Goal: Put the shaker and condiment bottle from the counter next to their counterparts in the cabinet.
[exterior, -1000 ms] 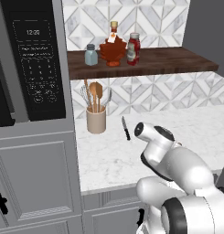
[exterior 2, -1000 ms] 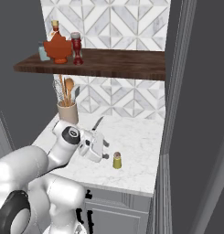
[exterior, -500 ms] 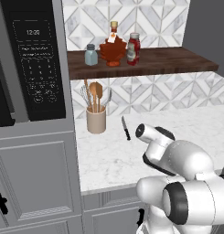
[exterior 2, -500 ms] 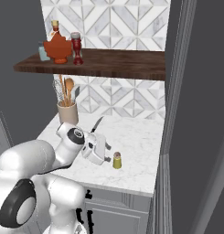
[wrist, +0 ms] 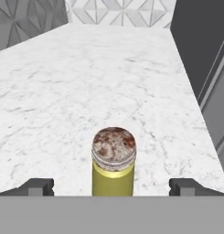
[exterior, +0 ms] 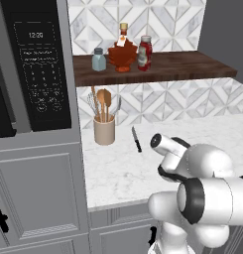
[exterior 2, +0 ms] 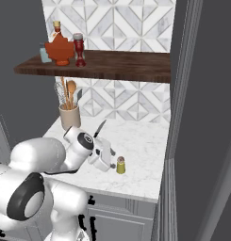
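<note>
The yellow shaker (wrist: 113, 167) is seen upright on the white marble worktop (exterior 2: 136, 155), near its front edge, and it is framed between the two dark fingertips (wrist: 38, 186) in the hand view. The jaws of the gripper (exterior 2: 111, 161) are held wide apart on either side of it; nothing is clamped. The red condiment bottle (exterior: 145, 53) is found on the dark wooden cabinet shelf (exterior: 182, 67), just beside the maple-leaf bottle (exterior: 123, 52), with the blue-grey shaker (exterior: 98, 59) further left. A utensil holder (exterior: 104, 130) and a knife (exterior: 137, 139) are set on the worktop by the wall.
</note>
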Controlling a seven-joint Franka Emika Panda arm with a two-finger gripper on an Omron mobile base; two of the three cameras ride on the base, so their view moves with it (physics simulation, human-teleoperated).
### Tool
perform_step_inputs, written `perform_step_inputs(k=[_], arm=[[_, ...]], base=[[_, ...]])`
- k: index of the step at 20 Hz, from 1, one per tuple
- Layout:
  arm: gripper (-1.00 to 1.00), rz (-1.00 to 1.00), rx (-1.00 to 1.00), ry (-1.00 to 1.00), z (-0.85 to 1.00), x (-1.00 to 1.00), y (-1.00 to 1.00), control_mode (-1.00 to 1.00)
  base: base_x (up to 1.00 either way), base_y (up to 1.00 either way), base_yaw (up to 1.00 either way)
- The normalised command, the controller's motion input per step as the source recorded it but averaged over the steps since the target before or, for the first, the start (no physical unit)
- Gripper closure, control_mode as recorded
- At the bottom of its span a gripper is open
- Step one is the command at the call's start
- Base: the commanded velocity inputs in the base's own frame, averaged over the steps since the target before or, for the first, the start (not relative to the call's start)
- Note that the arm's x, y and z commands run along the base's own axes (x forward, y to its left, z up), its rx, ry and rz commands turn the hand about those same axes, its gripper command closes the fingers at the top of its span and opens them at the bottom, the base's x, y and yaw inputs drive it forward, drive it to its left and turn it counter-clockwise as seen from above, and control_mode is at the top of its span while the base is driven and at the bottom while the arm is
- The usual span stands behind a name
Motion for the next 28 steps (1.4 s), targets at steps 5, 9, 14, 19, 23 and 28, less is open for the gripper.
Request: perform_step_inputs(k=[5,9,14,19,23,28], arm=[[-1.0,0.0,0.07,0.0,-0.08,0.27,0.0,-1.0],[-1.0,0.0,0.0,0.0,0.0,0.02,-0.05,-1.0],[-1.0,0.0,0.0,0.0,0.0,0.0,-0.17,-1.0],[-1.0,0.0,0.0,0.0,0.0,0.0,-0.27,-1.0],[-1.0,0.0,0.0,0.0,-0.26,0.0,-0.16,-1.0],[-1.0,0.0,0.0,0.0,-0.6,0.01,-0.09,-1.0]], base=[[0.0,0.0,0.0],[0.0,0.0,0.0],[0.0,0.0,0.0],[0.0,0.0,0.0],[0.0,0.0,0.0],[0.0,0.0,0.0]])
